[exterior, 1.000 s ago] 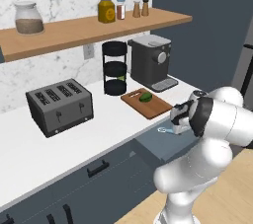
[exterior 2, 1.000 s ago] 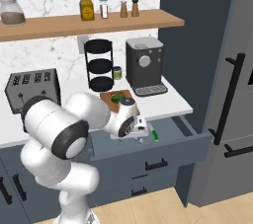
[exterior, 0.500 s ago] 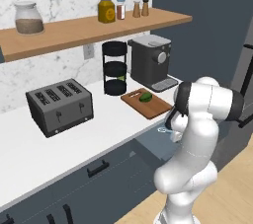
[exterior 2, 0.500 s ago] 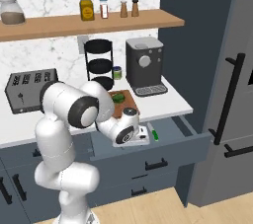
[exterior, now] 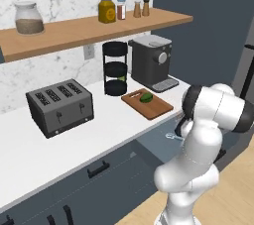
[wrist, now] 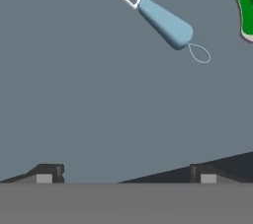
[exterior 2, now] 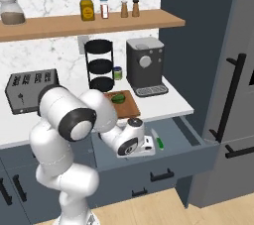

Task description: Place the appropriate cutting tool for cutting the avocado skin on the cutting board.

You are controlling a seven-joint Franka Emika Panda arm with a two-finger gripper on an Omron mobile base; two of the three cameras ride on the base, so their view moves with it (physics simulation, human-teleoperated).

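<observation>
end effector (wrist: 126, 173) released, tips wide apart over bare drawer (exterior 2: 173, 130) floor, grasping nothing. from it, in the hand view, the green-handled knife (wrist: 244, 2) lies up and far right, long axis running roughly away from the tips; the light-blue peeler (wrist: 155, 13) lies between, diagonal. in the right base view the knife (exterior 2: 157, 140) lies just beside the hand, well apart from the cutting board (exterior 2: 124, 104) on the surface, avocado (exterior 2: 118, 98) on it. since half a second ago i've brought the arm lower into the drawer; knife moved outward with the drawer.

Avocado (exterior: 146, 97) on cutting board (exterior: 158, 109), beside coffee machine (exterior: 151, 63)
</observation>
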